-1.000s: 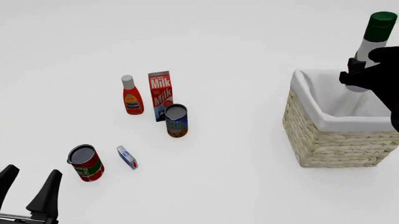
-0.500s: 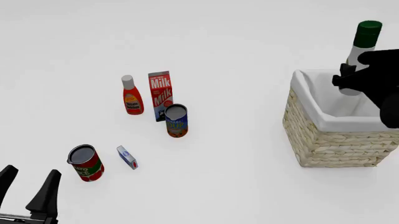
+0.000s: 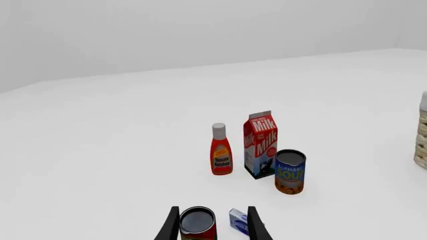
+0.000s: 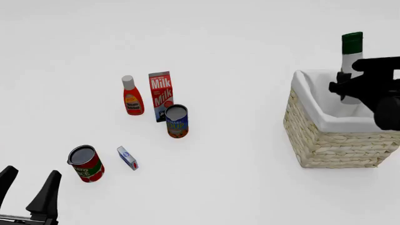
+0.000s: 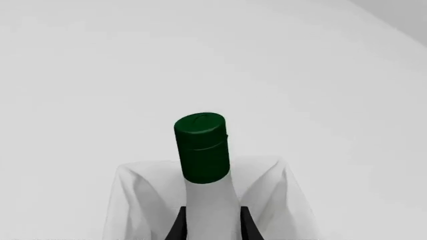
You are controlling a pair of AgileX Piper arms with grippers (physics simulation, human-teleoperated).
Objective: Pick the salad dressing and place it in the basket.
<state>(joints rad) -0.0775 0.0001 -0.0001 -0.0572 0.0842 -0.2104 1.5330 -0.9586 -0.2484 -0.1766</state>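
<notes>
Now we see our right claw [image 4: 347,84] clamped on the white body of the salad dressing [image 4: 350,58], holding it upright over the basket [image 4: 331,140] at the tabletop's right edge; our left claw [image 4: 28,194] stands apart, holding nothing
</notes>
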